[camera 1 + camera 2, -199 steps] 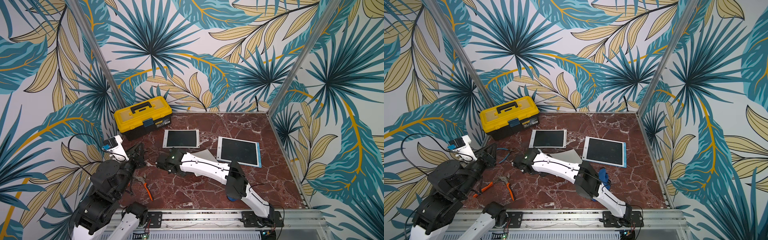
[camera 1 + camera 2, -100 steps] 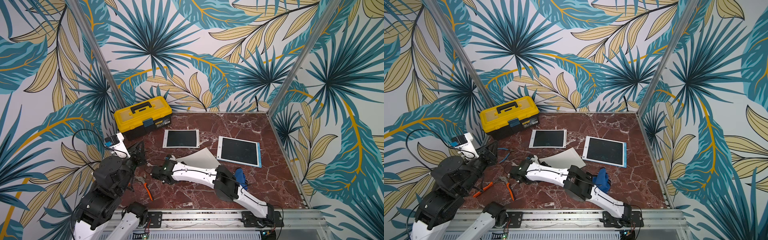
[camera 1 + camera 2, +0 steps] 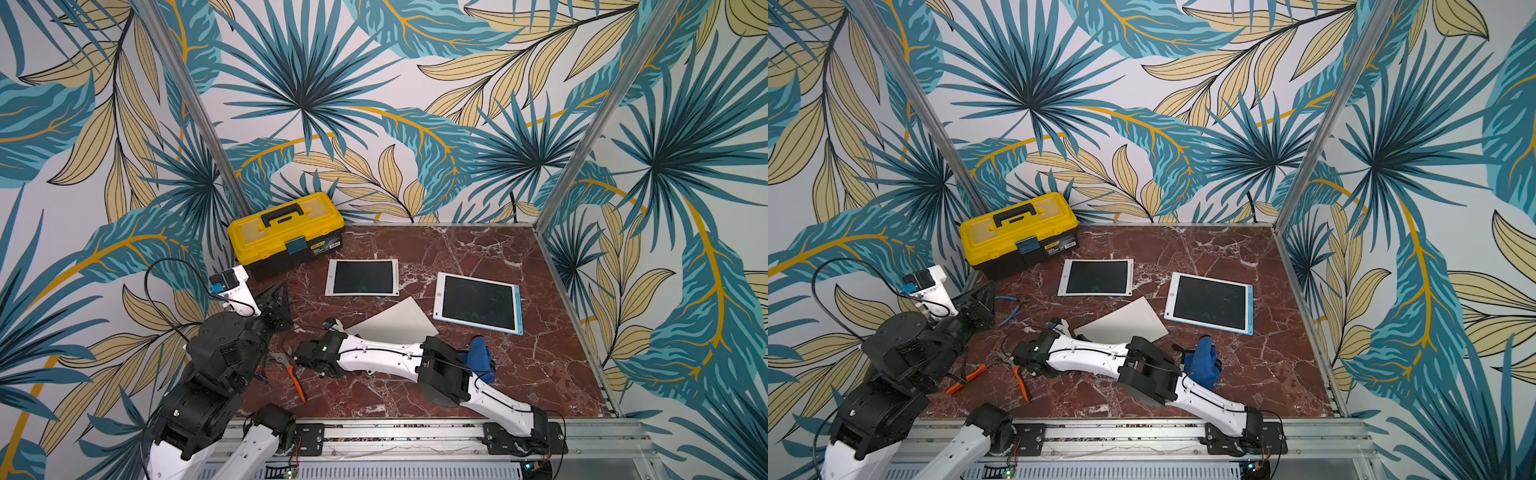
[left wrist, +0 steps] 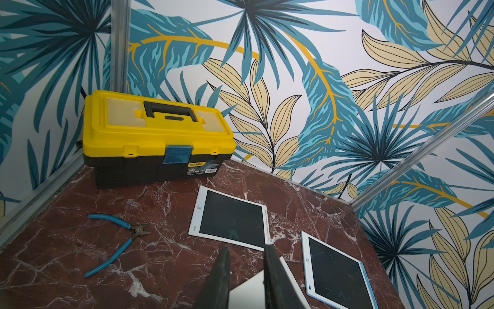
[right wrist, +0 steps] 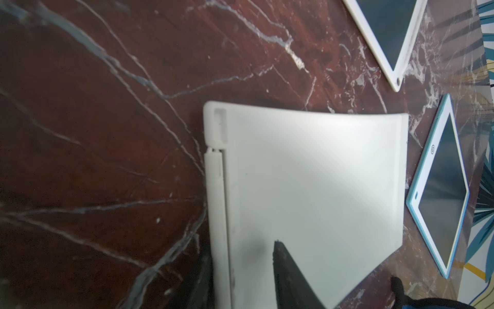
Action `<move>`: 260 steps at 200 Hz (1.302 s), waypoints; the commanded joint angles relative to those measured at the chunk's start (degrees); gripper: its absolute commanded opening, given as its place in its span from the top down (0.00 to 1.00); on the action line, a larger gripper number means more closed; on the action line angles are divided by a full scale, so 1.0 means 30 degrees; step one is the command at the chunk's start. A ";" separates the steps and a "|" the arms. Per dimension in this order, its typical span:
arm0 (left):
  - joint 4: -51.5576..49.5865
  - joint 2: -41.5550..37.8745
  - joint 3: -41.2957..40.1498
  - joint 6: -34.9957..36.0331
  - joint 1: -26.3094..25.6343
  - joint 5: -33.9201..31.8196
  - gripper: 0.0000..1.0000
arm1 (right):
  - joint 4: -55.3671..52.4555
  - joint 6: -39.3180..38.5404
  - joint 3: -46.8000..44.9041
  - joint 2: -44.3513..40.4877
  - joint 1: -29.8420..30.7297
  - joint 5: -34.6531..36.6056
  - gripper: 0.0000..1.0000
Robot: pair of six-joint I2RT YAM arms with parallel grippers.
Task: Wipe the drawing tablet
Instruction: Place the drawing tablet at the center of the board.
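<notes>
Three drawing tablets lie on the marble. A white-framed one (image 3: 362, 277) and a blue-framed one (image 3: 478, 302) show dark screens. The third (image 3: 395, 324) lies with its plain white back up (image 5: 307, 187). My right gripper (image 5: 242, 254) is open at that tablet's corner (image 3: 331, 325), one finger (image 5: 283, 267) over the white back and the other beside its edge. A crumpled blue cloth (image 3: 480, 357) lies on the marble by my right arm's elbow, in neither gripper. My left gripper (image 4: 247, 247) hovers at the left (image 3: 278, 299), fingers slightly apart and holding nothing.
A yellow toolbox (image 3: 286, 232) stands in the back left corner. Blue-handled pliers (image 3: 1009, 307) lie in front of it. Orange-handled pliers (image 3: 295, 374) lie near the front left, between the arms. Patterned walls close the back and both sides.
My right gripper has opened and the right arm has swung toward the front left, uncovering the face-down tablet and the blue cloth. The left arm has shifted only slightly.
</notes>
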 commanded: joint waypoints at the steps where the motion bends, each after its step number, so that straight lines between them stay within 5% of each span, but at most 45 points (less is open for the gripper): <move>1: -0.0103 -0.0147 -0.0286 0.0248 0.0120 -0.0293 0.76 | 0.1037 0.0620 -0.0304 0.0690 0.0102 -0.1579 0.57; 27: -0.0103 -0.0059 -0.0315 0.0193 0.0121 -0.0264 0.76 | 0.1212 0.0357 -0.0281 0.0583 0.0161 -0.1732 0.46; 79: -0.0133 0.0907 -0.0503 0.0716 0.0122 0.0119 0.75 | 0.2222 -0.0327 -0.1293 -0.1978 0.0228 -0.2487 0.45; 114: -0.0103 0.2216 -0.1028 0.0373 0.0120 0.0527 0.73 | 0.5155 0.0120 -0.7671 -0.7838 -0.0059 -0.2041 0.46; 147: -0.0030 0.4432 -0.1579 -0.0037 0.0133 0.0886 0.67 | 0.6861 0.0442 -1.4481 -1.3626 -0.2301 -0.2566 0.47; 172: 0.0057 0.6559 -0.2263 -0.0542 0.0142 0.2652 0.53 | 0.8867 -0.1917 -1.7745 -1.6413 -0.5549 -0.6354 0.47; 203: 0.0823 0.8442 -0.3946 -0.1511 0.0148 0.5206 0.50 | 1.0066 -0.5239 -1.7750 -1.6099 -0.8225 -1.1006 0.42; 260: 0.3687 1.0672 -0.7229 -0.2860 -0.0101 0.7645 0.54 | 1.0763 -0.5521 -1.5421 -1.2369 -1.2737 -1.5008 0.40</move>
